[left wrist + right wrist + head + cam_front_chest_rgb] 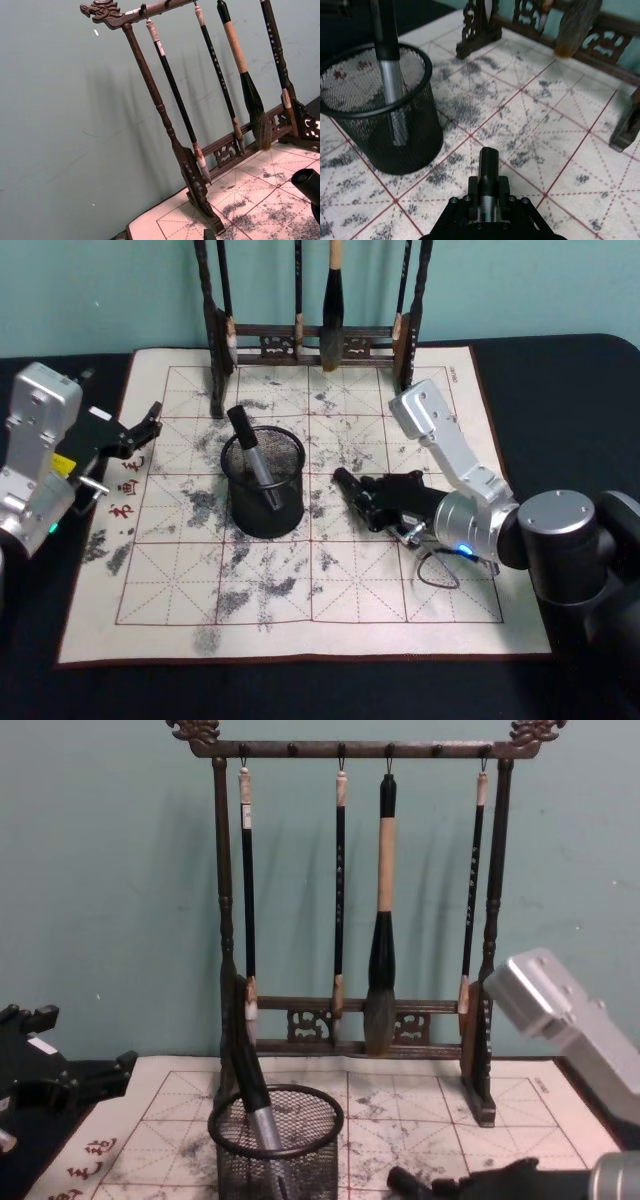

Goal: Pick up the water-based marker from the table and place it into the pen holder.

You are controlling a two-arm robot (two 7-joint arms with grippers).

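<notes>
Just beside pen holder, right gripper clamped on marker; left gripper seemingly spread, mat edge.

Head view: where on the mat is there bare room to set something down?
Free: the front rows of the mat, from the pen holder and right gripper down to the front edge. Crowded: the gap between holder and gripper, and the back by the brush rack. The left gripper overhangs the left edge.

Overhead, low frontal; shared pen holder
</notes>
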